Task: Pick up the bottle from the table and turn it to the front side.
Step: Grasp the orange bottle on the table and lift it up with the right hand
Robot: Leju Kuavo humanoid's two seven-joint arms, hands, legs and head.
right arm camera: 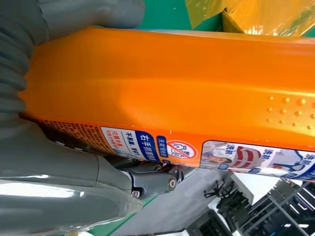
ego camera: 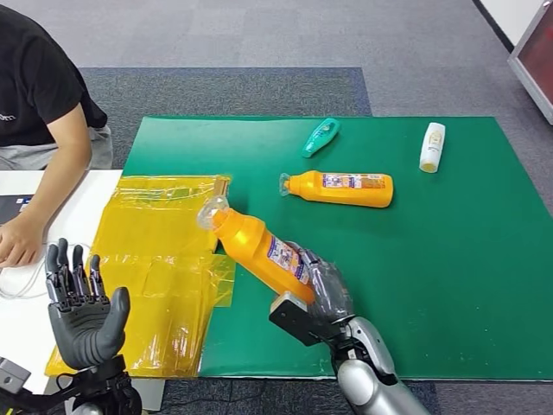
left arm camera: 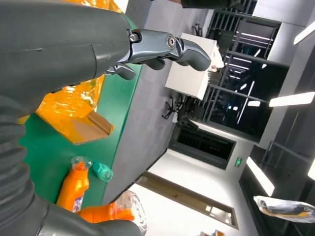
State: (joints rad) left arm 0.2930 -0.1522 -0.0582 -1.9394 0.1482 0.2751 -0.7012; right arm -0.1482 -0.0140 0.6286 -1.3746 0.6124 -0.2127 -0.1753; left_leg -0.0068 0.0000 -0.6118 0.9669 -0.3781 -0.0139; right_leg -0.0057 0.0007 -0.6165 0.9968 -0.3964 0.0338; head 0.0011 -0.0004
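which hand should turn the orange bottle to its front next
Right. The right hand already grips the lifted orange bottle by its base; the left hand is open, raised over the yellow bags.

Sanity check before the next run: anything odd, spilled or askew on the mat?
No spill or damage visible. All bottles lie on their sides: an orange bottle, a teal bottle and a white bottle on the green mat. The right hand holds another orange bottle tilted. Crumpled yellow plastic bags overhang the mat's edge.

Grey carpet tiles [ego camera: 274, 35] cover the floor; a white desk [left arm camera: 191, 69] stands at one o'clock, ceiling light strips [left arm camera: 291, 100] at three.
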